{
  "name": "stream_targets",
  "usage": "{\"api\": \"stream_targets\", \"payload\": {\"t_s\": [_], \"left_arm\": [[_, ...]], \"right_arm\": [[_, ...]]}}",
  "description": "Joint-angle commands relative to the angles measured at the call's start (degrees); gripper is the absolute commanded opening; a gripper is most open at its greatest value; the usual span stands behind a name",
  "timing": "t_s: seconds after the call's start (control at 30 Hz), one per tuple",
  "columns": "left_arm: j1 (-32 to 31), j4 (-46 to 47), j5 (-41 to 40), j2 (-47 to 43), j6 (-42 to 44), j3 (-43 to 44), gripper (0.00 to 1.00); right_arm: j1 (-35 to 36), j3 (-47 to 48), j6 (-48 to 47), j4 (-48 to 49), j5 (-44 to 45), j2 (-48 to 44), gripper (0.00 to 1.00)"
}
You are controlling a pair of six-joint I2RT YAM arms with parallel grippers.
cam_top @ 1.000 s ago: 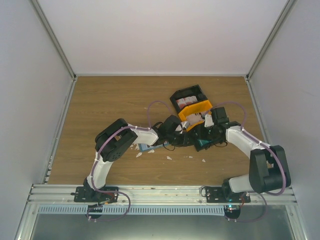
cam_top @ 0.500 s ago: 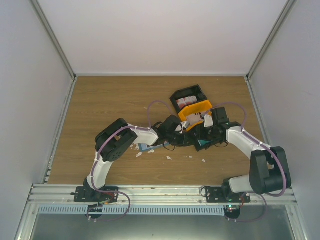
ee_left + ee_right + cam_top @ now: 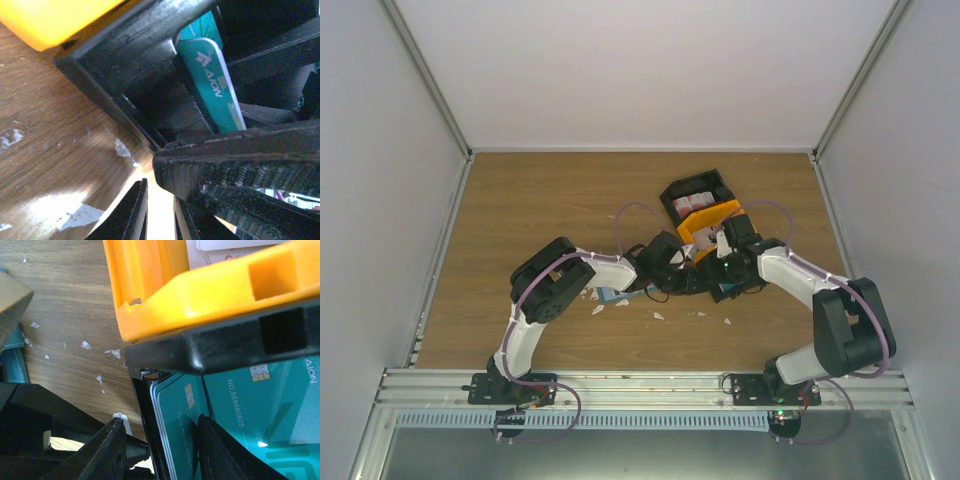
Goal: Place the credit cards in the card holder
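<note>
Fingers [image 3: 112,450] on my right arm stand spread across the black bin [image 3: 200,357] wall, one over the teal credit cards [image 3: 240,410] inside; left fingers [image 3: 135,215], cannot tell. Card holder [image 3: 610,297] lies left of that bin. I'd shift inward, pinching one card's edge only.

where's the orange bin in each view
top external: orange bin just right of centre, where the two arms' ends meet
left wrist: top left corner
right wrist: across the upper half
shared landmark: the wooden table, beside the bin in all three
</note>
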Motion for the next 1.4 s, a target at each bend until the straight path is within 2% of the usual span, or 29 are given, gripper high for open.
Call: {"api": "stream_targets", "payload": {"t_s": [0.0, 0.43, 0.83, 1.23, 1.37], "left_arm": [[-0.30, 1.40, -1.48, -0.21, 0.66, 0.65, 0.19], [-0.30, 1.08, -2.09, -0.34, 0.47, 0.89, 0.19], [-0.30, 0.96, -2.27, -0.41, 0.56, 0.76, 0.19], [-0.30, 0.86, -2.31, -0.53, 0.76, 0.85, 0.19], [-0.30, 0.71, -2.44, -0.72, 0.91, 0.85, 0.19]], "right_arm": [[1.53, 1.39, -0.44, -2.30, 0.98, 0.25, 0.40], [1.56, 2.91, 0.48, -4.40, 0.42, -3.93, 0.36], [1.54, 2.88, 2.01, -4.18, 0.85, -4.99, 0.25], [1.54, 3.01, 2.40, -4.41, 1.94, -5.92, 0.03], [1.59, 3.24, 2.33, -4.32, 3.63, -6.16, 0.00]]}}
